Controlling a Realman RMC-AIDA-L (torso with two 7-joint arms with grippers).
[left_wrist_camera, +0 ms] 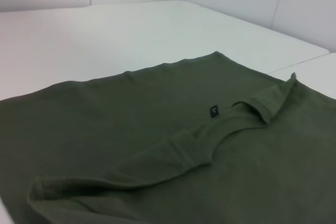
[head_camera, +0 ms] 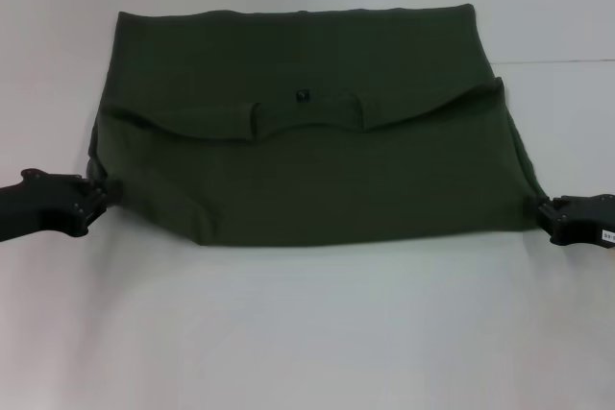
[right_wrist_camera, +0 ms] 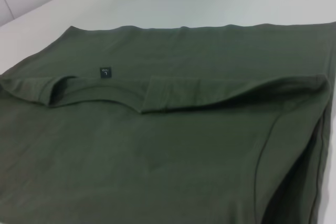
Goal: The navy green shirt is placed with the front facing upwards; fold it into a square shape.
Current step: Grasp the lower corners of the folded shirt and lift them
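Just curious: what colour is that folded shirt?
The shirt is plain dark olive green, clearest in the head view.

Both arms end in matte black, blocky housings with angular, stepped edges. The left pincer (head_camera: pixel 104 191) has a bulkier, layered black body behind it. Behind the right pincer (head_camera: pixel 538 208) sits a small white label.

The navy green shirt (head_camera: pixel 317 160) lies folded on the table (head_camera: pixel 307 333), one end effector at each side.

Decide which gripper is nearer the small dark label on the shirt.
Roughly equal. The left gripper is at the shirt's left edge, the right gripper at its right; the label sits midway.
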